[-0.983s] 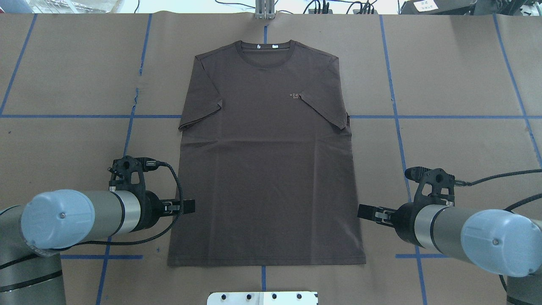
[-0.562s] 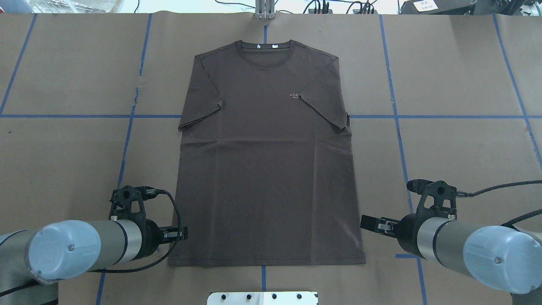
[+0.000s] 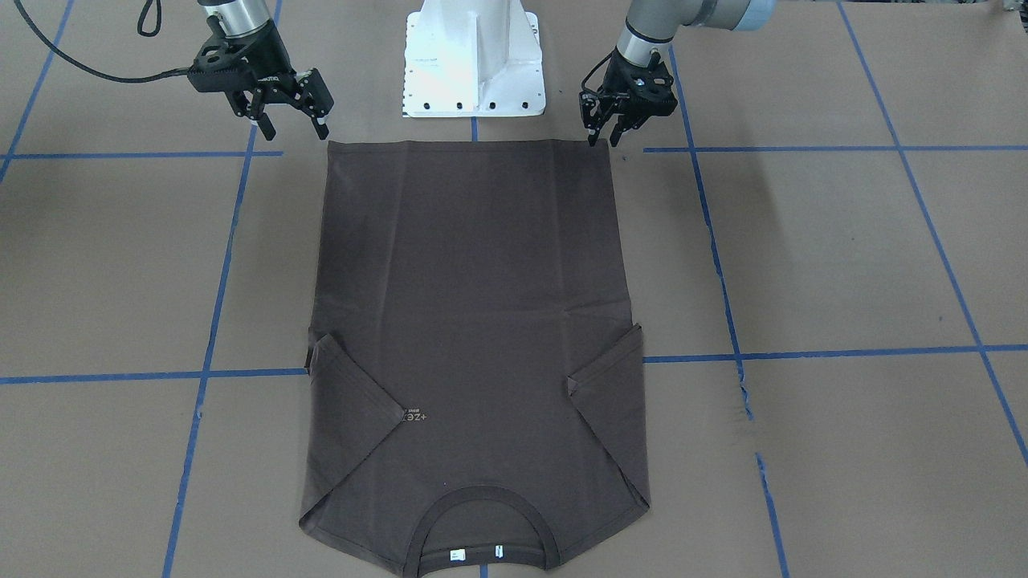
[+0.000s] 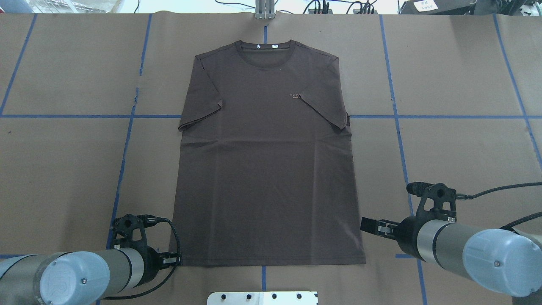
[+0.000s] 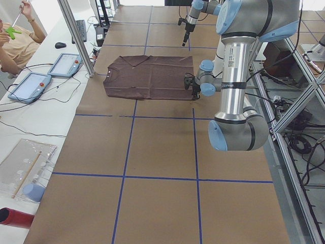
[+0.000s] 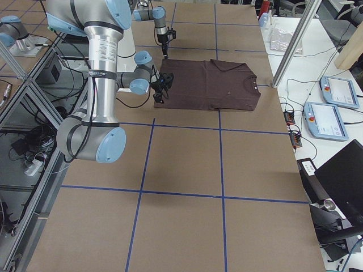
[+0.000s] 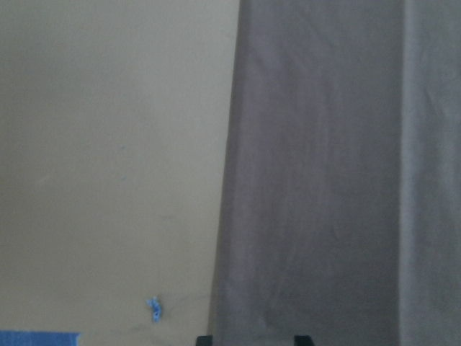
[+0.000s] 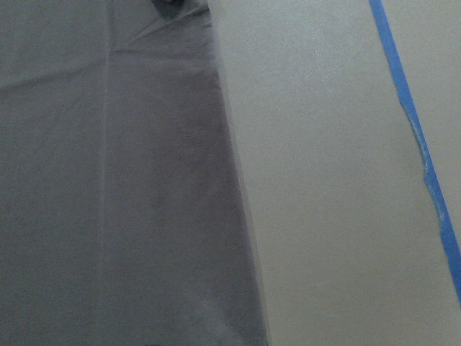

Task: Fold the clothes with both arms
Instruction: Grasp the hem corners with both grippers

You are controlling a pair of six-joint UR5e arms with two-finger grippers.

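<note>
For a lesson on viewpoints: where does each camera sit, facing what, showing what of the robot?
Front: across table, facing robot; left gripper, right gripper, base.
Overhead: behind robot, looking down; left arm, right arm.
Left side: table end; left arm near.
Right side: opposite end; right arm near.
Left wrist: shirt edge, fingertips.
Right wrist: shirt edge only.
Shared: front, overhead show whole shirt.

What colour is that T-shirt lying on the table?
The T-shirt is dark brown, seen best in the overhead view.

left arm (image 4: 76,277): jaws down, narrowly parted | right arm (image 4: 465,248): jaws down, wide apart
</note>
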